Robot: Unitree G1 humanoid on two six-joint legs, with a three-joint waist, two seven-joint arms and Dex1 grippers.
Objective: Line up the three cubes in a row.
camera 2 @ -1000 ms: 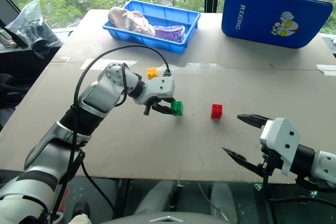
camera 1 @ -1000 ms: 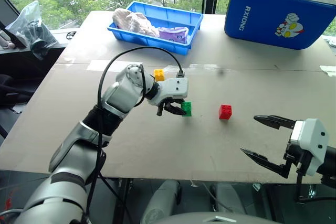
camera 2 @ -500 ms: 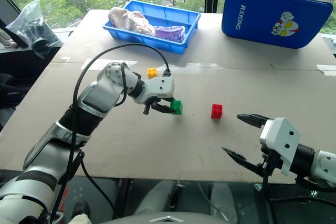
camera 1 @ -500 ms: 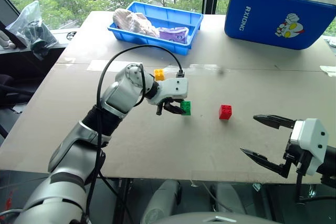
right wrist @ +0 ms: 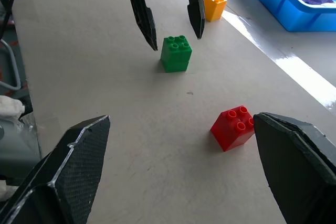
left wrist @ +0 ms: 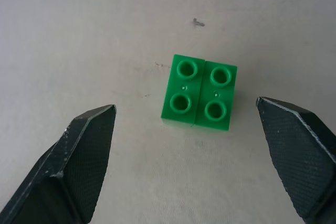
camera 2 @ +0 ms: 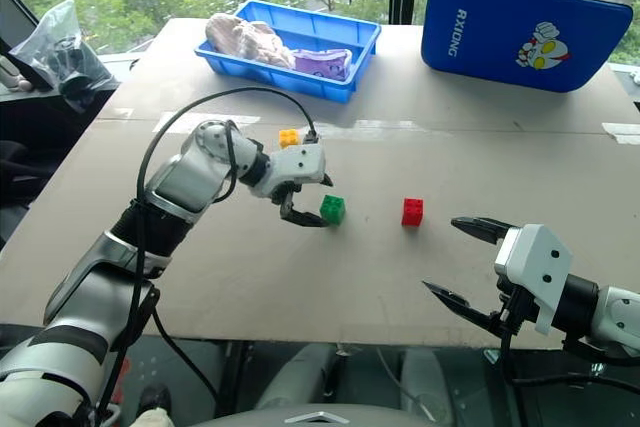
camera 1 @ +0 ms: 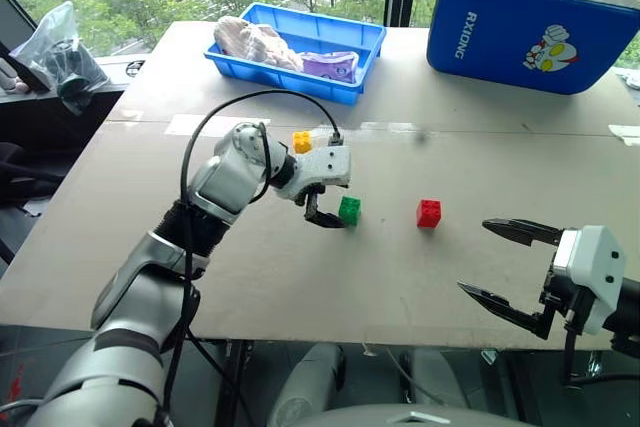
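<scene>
The green cube [camera 1: 349, 210] stands studs-up on the table, free of any grip. My left gripper [camera 1: 327, 209] is open just to its left, and in the left wrist view the cube [left wrist: 199, 94] lies between and a little beyond the spread fingers [left wrist: 86, 156]. The red cube [camera 1: 429, 213] sits to the right of the green one, at about the same depth. The yellow cube [camera 1: 302, 141] lies farther back, behind my left wrist. My right gripper [camera 1: 475, 257] hangs open near the table's front right edge, with nothing in it.
A blue tray [camera 1: 352, 90] holding cloth-like items stands at the back. A blue case [camera 1: 530, 27] stands at the back right. A plastic bag [camera 1: 60, 47] lies off the table's left side. The table's front edge [camera 1: 330, 332] runs below the grippers.
My left gripper has opened, let go of the green cube and drawn back a little to the left. The cube now rests on the table. The right arm has not moved.
</scene>
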